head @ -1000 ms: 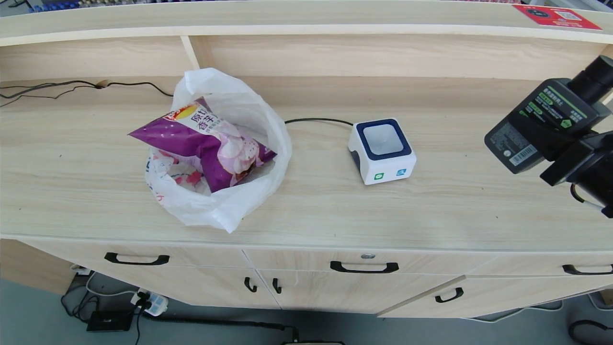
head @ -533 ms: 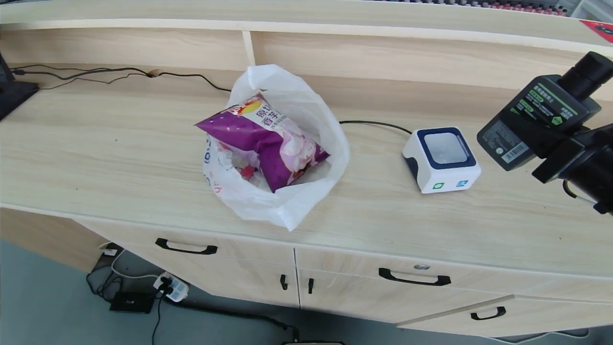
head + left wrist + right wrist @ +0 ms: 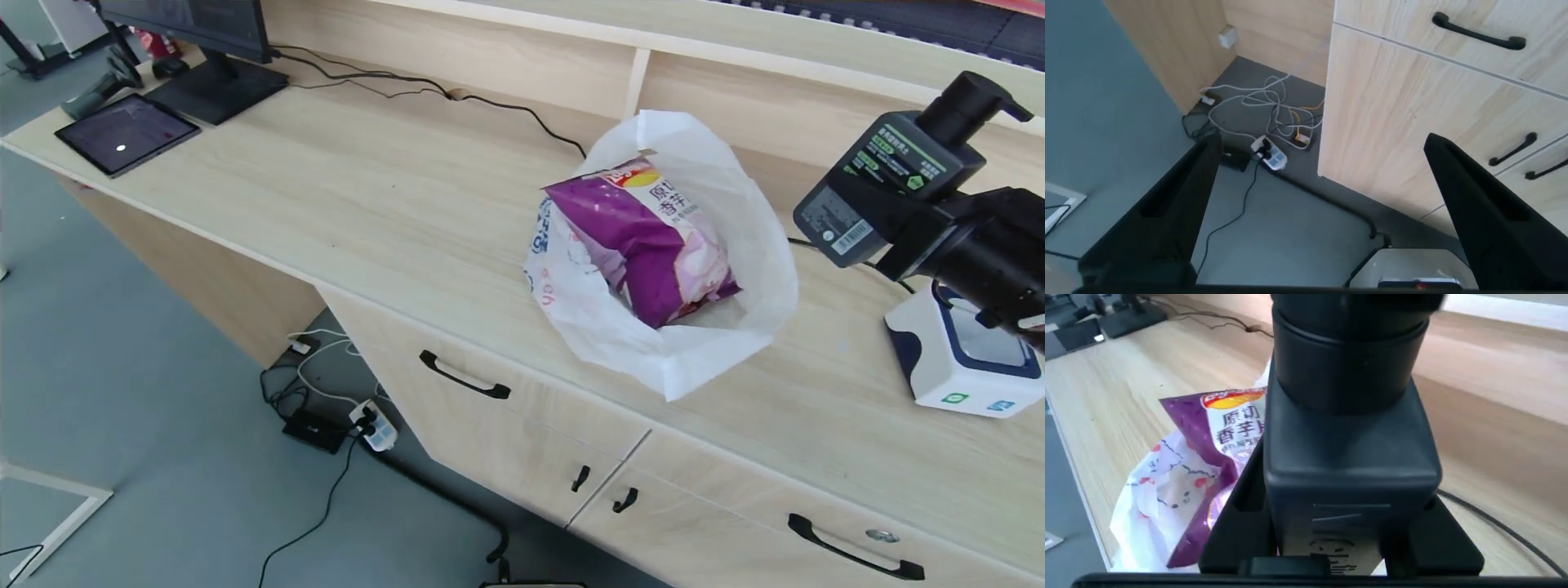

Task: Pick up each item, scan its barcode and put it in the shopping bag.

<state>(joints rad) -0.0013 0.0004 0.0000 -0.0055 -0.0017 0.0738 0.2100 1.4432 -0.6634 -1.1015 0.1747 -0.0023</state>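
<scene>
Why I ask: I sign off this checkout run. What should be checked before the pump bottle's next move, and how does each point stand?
1. Hold: the right pincer is shut on the pump bottle, lifted above the counter: ok.
2. Bottle's barcode turned to the scanner: it faces up, away from the scanner's window: not ok.
3. Scan already done: cannot tell.
4. Mouth of the shopping bag open: ok.
5. Room in the bag beside the chips pack: cannot tell.
6. Left pincer open, low by the drawers, away from the bag: ok.
</scene>
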